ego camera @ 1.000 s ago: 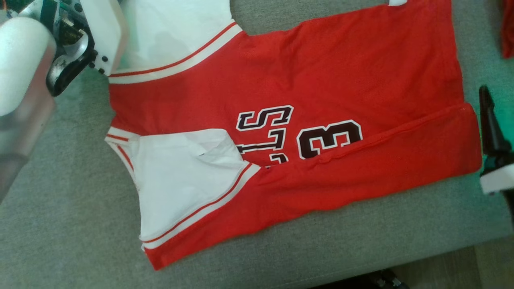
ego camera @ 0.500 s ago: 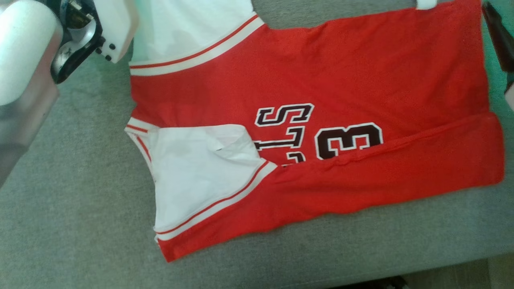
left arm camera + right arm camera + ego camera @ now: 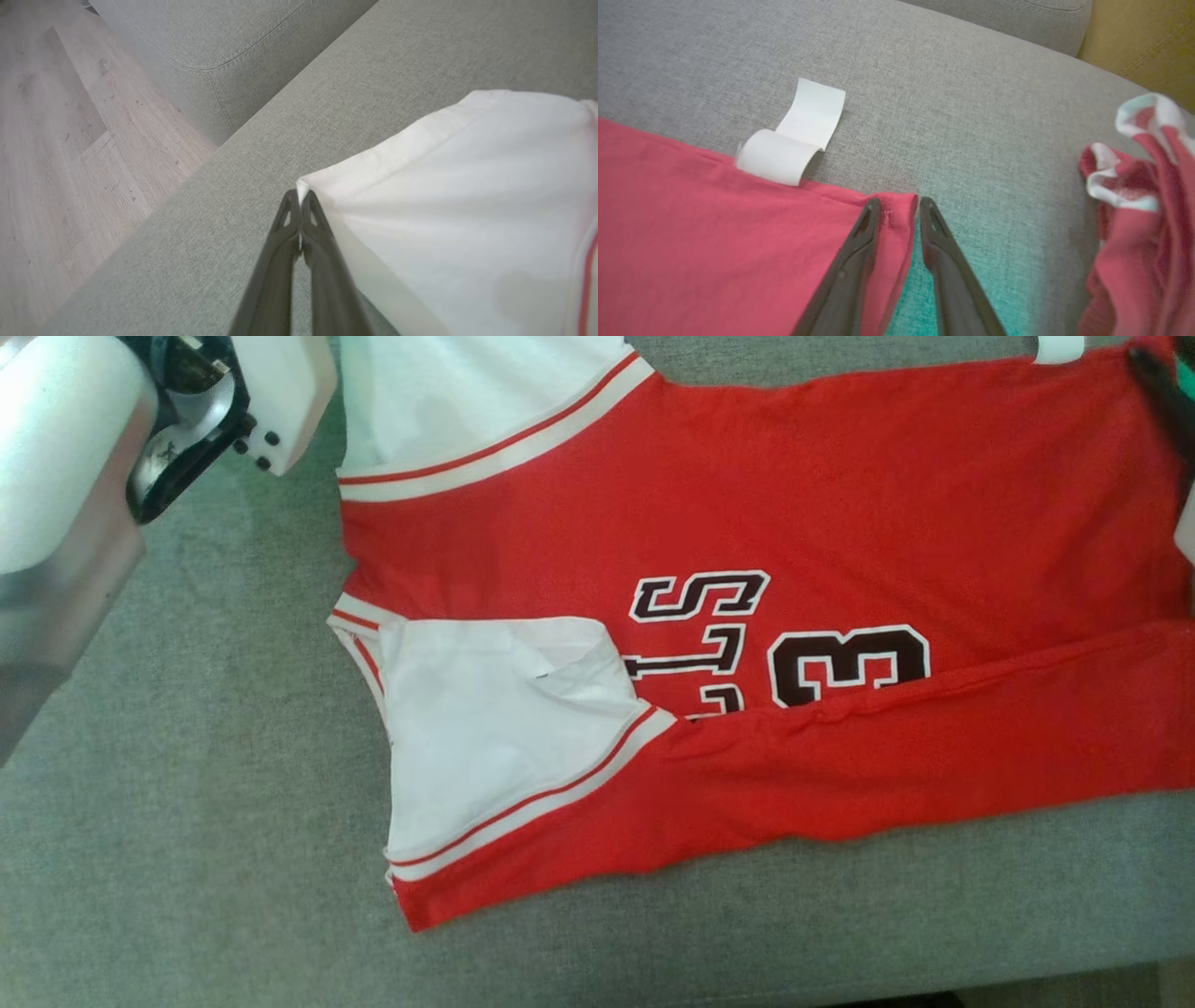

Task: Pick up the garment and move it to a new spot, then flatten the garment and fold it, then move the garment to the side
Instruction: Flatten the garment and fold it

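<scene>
The garment is a red jersey with white sleeves and dark lettering, lying flat on the grey cushion with its near edge folded over. My left gripper is shut on the corner of the far white sleeve; its wrist shows at the head view's upper left. My right gripper straddles the far corner of the red hem. Its jaws stand apart with the fabric between them, one finger touching it. A dark finger of it shows at the upper right.
A white label sticks out from the hem onto the cushion. Another red and white garment lies crumpled to the right of my right gripper. A wooden floor lies beyond the cushion's edge on the left.
The head camera has shifted, so the jersey sits further right in the picture. My right gripper has gone from beside the folded near hem to the far hem corner.
</scene>
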Robot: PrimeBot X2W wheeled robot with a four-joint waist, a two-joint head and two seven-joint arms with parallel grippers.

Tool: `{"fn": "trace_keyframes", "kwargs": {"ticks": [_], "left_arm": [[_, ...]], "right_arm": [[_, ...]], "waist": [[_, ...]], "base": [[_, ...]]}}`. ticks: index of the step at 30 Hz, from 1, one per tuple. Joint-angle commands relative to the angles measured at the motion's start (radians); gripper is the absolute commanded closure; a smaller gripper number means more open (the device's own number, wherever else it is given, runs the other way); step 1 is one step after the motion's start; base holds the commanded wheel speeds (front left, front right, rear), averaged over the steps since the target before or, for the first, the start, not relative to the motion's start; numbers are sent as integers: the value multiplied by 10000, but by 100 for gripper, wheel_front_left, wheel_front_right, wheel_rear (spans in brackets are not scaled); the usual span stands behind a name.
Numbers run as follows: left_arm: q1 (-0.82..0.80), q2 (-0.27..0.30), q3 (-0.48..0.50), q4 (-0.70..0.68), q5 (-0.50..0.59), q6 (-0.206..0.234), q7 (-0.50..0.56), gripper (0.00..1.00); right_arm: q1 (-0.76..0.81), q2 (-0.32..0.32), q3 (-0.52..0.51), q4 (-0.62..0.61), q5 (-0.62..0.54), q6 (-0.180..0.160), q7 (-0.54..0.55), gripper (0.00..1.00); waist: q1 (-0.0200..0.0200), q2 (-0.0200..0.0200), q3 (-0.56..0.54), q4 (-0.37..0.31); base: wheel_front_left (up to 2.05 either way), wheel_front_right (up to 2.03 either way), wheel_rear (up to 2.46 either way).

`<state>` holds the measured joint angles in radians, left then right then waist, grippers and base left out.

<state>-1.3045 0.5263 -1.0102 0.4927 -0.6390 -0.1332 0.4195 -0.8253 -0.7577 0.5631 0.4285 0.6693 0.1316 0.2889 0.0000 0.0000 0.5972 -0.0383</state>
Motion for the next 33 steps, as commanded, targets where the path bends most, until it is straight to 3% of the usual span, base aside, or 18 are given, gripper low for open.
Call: {"fn": "trace_keyframes", "kwargs": {"ticks": [1, 2, 3, 8, 19, 25, 33], "left_arm": [[-551, 392, 366, -119, -64, 26, -60, 100], [-542, 396, 357, -100, -80, 25, -86, 100], [-538, 403, 351, -81, -87, 25, -123, 100], [-560, 450, 355, 8, 42, 64, -576, 100], [-1218, 310, 679, 361, 933, 600, -3157, 100], [-582, 190, 444, 254, 722, 461, -3491, 100], [958, 555, 167, -828, 539, 784, -3908, 100]], "right_arm": [[109, -444, 119, -53, 143, -9, -87, 73], [63, -470, 224, 8, 220, -9, -124, 95], [2, -493, 317, 53, 285, -9, -185, 100], [-419, -538, 480, 287, 368, -9, -965, 100], [-1224, -336, -170, 952, 792, -9, -2865, 100], [-650, -372, -56, 990, 1259, -9, -3154, 100], [501, -625, -60, 940, 1676, -9, -3616, 100]], "waist": [[0, 0, -32, 12], [0, 0, -51, 19], [0, 0, -66, 27], [0, 0, -148, 44], [0, 0, -531, 248], [0, 0, -887, 481], [0, 0, -1401, 772]], "base": [[0, 0, 0], [0, 0, 0], [0, 0, 0], [0, 0, 0], [0, 0, 0], [0, 0, 0], [0, 0, 0]]}}
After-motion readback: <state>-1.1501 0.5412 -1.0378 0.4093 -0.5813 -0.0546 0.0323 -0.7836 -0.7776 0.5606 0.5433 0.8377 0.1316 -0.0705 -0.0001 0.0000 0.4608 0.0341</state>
